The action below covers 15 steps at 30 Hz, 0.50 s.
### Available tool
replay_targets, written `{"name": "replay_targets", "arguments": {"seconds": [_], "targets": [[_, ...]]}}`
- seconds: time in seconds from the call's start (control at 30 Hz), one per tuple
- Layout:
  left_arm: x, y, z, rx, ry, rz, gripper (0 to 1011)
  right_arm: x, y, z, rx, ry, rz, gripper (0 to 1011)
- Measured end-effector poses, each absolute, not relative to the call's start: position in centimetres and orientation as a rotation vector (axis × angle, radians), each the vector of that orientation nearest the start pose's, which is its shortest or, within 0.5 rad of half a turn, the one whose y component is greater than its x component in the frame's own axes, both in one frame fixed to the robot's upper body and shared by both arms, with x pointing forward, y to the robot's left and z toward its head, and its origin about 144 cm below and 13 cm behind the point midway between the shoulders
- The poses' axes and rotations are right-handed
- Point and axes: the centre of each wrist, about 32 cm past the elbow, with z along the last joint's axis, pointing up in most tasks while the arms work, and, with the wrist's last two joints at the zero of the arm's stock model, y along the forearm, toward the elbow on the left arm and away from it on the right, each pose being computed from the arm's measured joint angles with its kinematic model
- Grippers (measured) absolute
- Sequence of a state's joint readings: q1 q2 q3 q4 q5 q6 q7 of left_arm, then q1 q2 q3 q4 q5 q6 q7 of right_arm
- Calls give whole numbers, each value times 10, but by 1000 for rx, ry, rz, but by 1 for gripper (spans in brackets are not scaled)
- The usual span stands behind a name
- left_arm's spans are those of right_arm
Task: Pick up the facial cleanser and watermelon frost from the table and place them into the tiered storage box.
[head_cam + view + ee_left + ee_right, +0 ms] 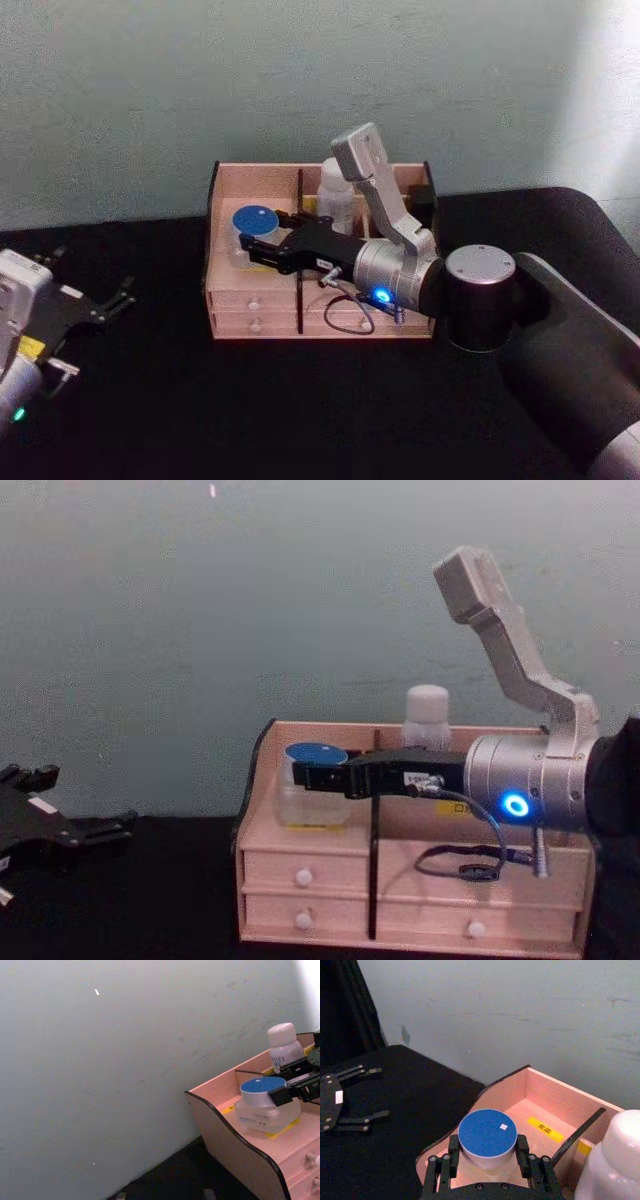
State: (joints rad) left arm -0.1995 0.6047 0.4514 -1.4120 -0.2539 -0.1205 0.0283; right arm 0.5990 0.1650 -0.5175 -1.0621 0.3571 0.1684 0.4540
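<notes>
The facial cleanser [252,220], a clear jar with a blue lid [487,1132], stands in the left upper compartment of the tiered storage box [213,255]. My right gripper [262,233] reaches over the box from the right and is shut on the jar's lid, one finger [454,1149] on each side. The jar's base rests on the shelf by a yellow label [280,1131]. A white-capped bottle [335,198], the watermelon frost by its look, stands upright in the compartment behind the arm. My left gripper [118,297] is open, low over the table at far left.
The box [300,875] has white-knobbed drawers [302,878] along its front and a dark divider [373,880] down the middle. It stands against a pale wall on a black table [300,410]. A black cable [350,315] hangs from my right wrist before the drawers.
</notes>
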Motion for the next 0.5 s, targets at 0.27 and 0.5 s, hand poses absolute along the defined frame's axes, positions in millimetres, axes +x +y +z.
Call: {"name": "replay_targets", "arguments": {"seconds": [0.27, 0.5], "targets": [[489, 310, 1140, 305, -285, 1248, 1001, 602, -163, 1189, -177, 125, -765, 689], [489, 310, 1140, 304, -285, 1248, 1001, 603, -162, 1189, -176, 132, -767, 689]]}}
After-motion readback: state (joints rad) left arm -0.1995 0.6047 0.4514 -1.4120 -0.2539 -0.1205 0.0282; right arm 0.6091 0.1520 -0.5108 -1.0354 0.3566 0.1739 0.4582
